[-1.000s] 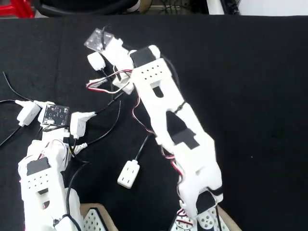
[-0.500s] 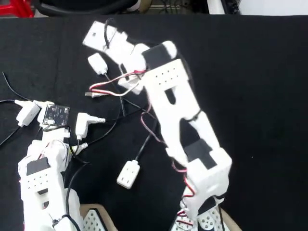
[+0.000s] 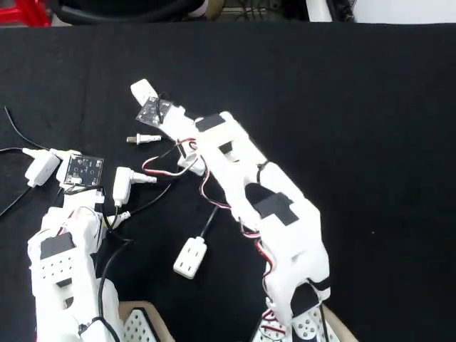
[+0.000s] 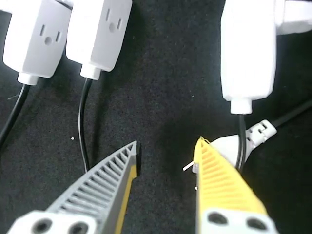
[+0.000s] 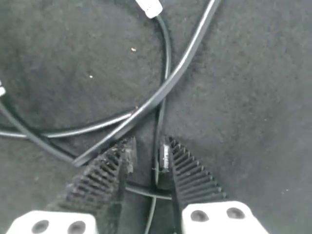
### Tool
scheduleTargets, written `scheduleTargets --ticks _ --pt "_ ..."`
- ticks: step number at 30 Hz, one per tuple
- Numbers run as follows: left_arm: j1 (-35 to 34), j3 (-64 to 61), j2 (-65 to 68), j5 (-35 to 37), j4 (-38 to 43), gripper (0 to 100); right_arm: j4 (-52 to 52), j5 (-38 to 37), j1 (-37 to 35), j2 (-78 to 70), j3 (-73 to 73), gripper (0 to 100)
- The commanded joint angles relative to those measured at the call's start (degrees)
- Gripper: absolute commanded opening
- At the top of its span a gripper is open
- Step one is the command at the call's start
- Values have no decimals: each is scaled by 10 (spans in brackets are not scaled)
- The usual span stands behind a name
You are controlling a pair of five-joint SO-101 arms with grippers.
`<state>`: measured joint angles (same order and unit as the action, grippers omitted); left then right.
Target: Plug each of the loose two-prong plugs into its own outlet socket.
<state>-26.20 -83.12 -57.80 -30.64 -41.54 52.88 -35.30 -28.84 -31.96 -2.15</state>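
A loose two-prong plug [image 3: 141,140] lies on the black cloth, with its black cord trailing toward the middle. My right gripper [image 3: 151,107] is to the right of it, and a small white block [image 3: 142,89] lies beyond the plug. In the right wrist view, the right gripper [image 5: 146,148] is open by a narrow gap, and a black cord [image 5: 158,122] runs between its fingertips. My left gripper [image 4: 168,148] is open over bare cloth. Two white outlet sockets [image 4: 34,34] [image 4: 100,29] lie to one side of it. A third white socket [image 4: 248,48] and a white plug [image 4: 253,136] lie to the other.
Another white socket [image 3: 191,258] on a black cord lies near the table's front, between the two arms. Black cords [image 5: 97,129] cross the cloth under the right gripper. The right half of the table [image 3: 370,128] is bare black cloth.
The right arm swung out toward the far edge, then drew back and came down near the loose plug. The left arm stayed where it was.
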Motion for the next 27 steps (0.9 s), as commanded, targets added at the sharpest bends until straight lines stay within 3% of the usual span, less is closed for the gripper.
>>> scheduleTargets --ticks 1,4,6,13,27 --pt "8 -3 -1 -4 2 191 2 1 -16 -29 -44 96" --pt "8 -3 -1 -4 2 191 51 -1 -14 -58 -98 81" --pt "8 -3 -1 -4 2 191 93 -19 -14 -82 -138 16" --pt "8 -3 -1 -4 2 191 205 -35 6 -121 -269 11" --pt "8 -3 -1 -4 2 191 382 -40 14 71 -440 11"
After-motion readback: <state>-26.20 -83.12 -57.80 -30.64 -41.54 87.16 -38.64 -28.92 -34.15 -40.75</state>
